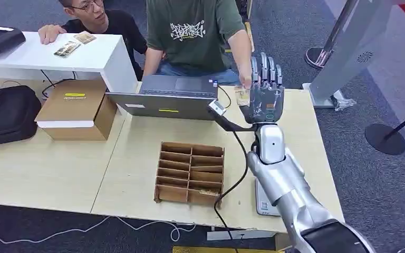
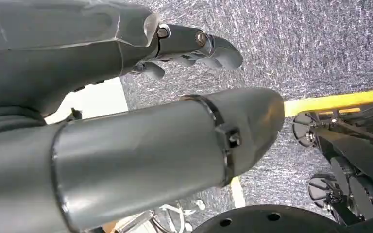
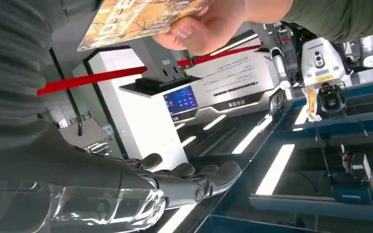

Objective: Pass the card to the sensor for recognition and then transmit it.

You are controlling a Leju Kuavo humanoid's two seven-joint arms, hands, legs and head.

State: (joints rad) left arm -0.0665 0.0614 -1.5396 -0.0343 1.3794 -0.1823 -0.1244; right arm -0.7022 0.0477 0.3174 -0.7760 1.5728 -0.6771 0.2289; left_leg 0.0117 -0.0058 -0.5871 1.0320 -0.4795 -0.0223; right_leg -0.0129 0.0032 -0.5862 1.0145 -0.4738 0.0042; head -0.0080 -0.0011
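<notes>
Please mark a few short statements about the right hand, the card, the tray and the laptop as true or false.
1. The right hand is raised above the table with its fingers apart, holding nothing. True.
2. The card is in the robot's hand. False: a person's hand holds it.
3. The tray is full of cards. False: its compartments look empty.
4. A laptop sits on the table in front of the person in green. True.

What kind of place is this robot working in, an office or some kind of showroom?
Probably an exhibition or demo hall: a grey carpeted floor, a barrier post, a touchscreen kiosk, and plain tables carrying a laptop.
</notes>
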